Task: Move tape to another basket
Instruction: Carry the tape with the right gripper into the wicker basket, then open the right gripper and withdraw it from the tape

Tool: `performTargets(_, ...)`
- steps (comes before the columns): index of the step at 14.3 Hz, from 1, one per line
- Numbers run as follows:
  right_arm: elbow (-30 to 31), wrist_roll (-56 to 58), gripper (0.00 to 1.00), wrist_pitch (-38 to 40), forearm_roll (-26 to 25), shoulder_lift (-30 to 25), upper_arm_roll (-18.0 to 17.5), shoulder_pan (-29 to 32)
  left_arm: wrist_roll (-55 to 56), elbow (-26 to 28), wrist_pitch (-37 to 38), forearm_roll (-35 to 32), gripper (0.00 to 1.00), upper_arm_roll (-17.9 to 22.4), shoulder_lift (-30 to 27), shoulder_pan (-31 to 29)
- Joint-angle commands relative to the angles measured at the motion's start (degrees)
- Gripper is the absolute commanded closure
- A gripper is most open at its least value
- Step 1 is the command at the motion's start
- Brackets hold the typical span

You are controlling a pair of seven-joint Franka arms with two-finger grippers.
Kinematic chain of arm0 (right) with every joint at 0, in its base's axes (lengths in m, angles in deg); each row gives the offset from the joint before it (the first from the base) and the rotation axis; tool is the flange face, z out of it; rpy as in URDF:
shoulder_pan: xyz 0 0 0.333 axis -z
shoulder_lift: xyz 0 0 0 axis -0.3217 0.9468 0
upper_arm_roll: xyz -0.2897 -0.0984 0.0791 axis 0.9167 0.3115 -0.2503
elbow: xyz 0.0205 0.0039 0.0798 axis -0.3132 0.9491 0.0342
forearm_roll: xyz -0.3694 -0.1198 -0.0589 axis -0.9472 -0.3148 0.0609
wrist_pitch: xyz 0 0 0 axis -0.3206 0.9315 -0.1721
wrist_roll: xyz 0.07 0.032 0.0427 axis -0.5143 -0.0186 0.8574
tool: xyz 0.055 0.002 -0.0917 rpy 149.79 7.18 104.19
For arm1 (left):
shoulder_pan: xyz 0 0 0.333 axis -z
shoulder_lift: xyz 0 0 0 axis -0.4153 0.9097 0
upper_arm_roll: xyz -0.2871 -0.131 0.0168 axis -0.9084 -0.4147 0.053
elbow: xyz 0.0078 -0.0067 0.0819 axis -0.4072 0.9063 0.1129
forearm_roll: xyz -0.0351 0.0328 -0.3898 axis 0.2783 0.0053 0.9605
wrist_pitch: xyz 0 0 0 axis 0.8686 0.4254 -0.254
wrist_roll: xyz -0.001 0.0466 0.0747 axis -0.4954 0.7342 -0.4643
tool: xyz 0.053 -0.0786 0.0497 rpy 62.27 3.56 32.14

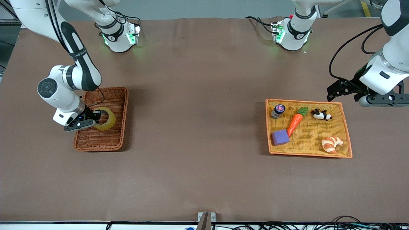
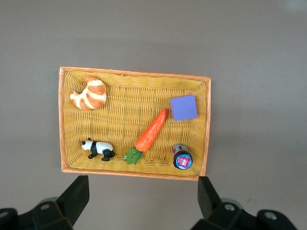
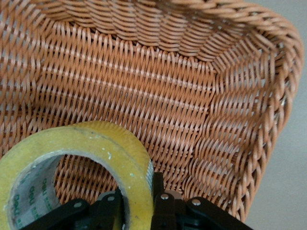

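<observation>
The right gripper pinches the tape with its hole facing up inside the reddish-brown basket; the left gripper, fingers spread, waits above the orange-yellow tray.

the right arm reaches down from its base at the right arm's end of the table, elbow bent, wrist angled low. the right gripper sits low inside the basket, its fingers pinched on the wall of the tape. the left arm waits raised near the left arm's end of the table, wrist pointing straight down. the left gripper hangs in the air with its fingers spread wide apart, holding nothing.
</observation>
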Motion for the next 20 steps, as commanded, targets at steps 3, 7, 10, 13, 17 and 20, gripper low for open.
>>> performTargets(3, 0.9, 0.7, 0.00, -0.6, 1.3, -1.3, 0.1, -0.5, 0.6, -1.4, 0.5, 0.1, 0.00, -0.3, 0.9, -0.4)
performTargets(7, -1.1, -0.5, 0.00, 0.7, 1.4, -6.9, 0.2, -0.6, 0.5, -1.4, 0.5, 0.1, 0.00, -0.3, 0.9, -0.3)
performTargets(10, -9.2, -11.9, 0.00, 13.4, 1.4, -9.9, 0.0, -0.4, 0.6, -1.4, 0.5, 0.1, 0.00, -0.2, 0.9, -0.3)
performTargets(13, -25.7, -15.3, 0.00, 36.6, 1.4, -10.6, -0.6, 0.6, 0.5, -1.4, 0.5, 0.1, 0.00, -0.2, 0.8, -0.4)
performTargets(17, -39.6, -22.5, 0.00, 55.7, 1.5, -12.6, -5.5, 3.1, 0.7, -1.4, 0.5, 0.1, 0.00, -0.2, 0.6, -0.4)
performTargets(20, -39.4, -28.2, 0.00, 59.6, 1.6, -17.8, -8.0, 3.1, 0.4, -1.6, 0.8, 0.1, 0.00, -0.2, 0.4, -0.7)
